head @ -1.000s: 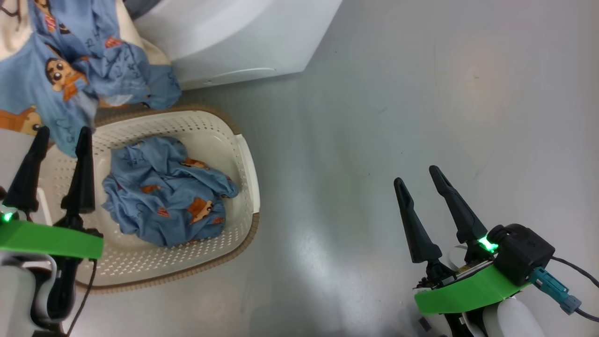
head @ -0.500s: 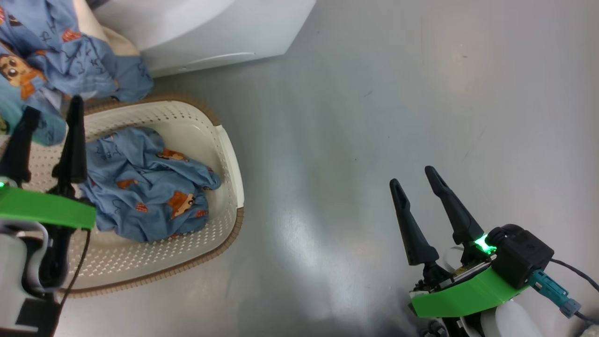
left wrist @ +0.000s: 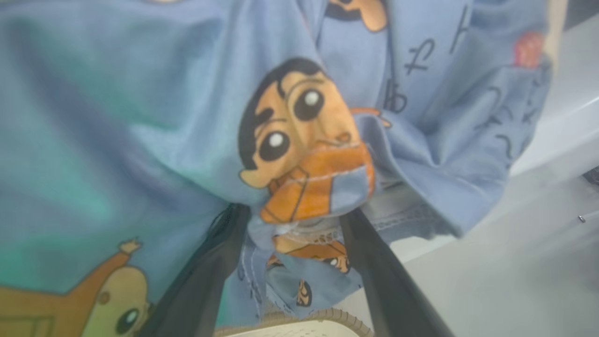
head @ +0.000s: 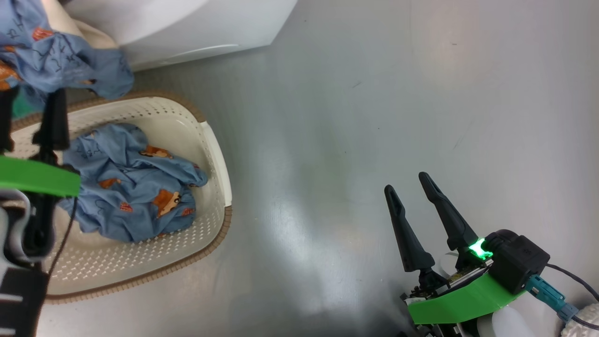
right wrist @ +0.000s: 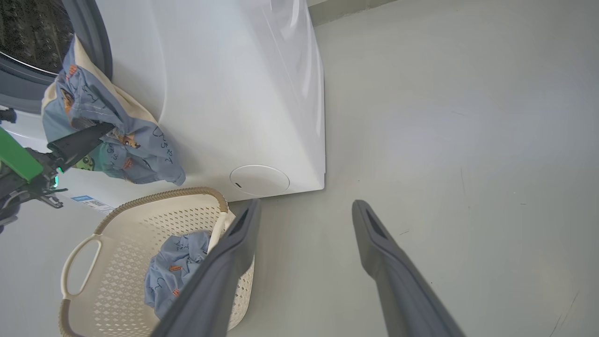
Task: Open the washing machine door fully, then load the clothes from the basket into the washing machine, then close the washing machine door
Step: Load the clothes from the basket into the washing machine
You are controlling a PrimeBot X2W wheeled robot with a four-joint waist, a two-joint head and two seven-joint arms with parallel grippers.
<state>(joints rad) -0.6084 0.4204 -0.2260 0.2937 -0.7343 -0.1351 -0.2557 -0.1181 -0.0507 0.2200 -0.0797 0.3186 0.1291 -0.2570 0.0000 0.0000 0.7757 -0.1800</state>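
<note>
Notably, the head view has swung; the layout is unchanged. One light-blue cartoon-printed garment (head: 70,65) hangs from the white front-loading washing machine (head: 187,23) over the cream perforated plastic basket (head: 187,126); a second garment (head: 131,187) lies inside. Left gripper (left wrist: 292,215) jaws wide at the hanging cloth; right gripper (head: 406,181) jaws wide above grey floor (head: 351,117).
</note>
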